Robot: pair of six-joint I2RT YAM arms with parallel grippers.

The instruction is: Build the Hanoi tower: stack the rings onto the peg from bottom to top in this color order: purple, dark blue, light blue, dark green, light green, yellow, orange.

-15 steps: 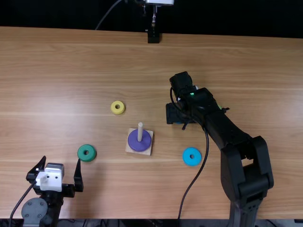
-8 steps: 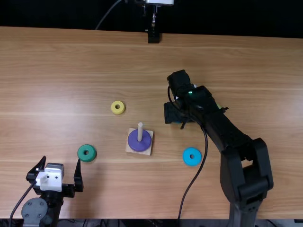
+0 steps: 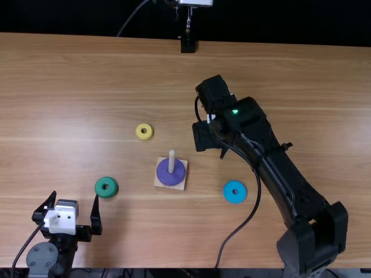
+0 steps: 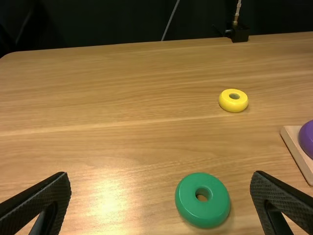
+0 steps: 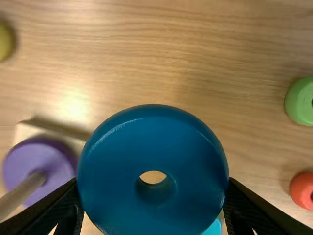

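Right pincer [image 5: 154,196] clamped on dark blue round ring [image 5: 151,127], above table [image 3: 87,87], near wooden peg [image 3: 171,161]. Centre it over the tip, level, then lower straight onto purple ring [image 3: 166,177], release.

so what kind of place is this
Probably a robotics lab or test bench: two black robot arms, one with its hand open and the other gripping a dark blue ring, work over a wooden table with a ring-stacking toy.
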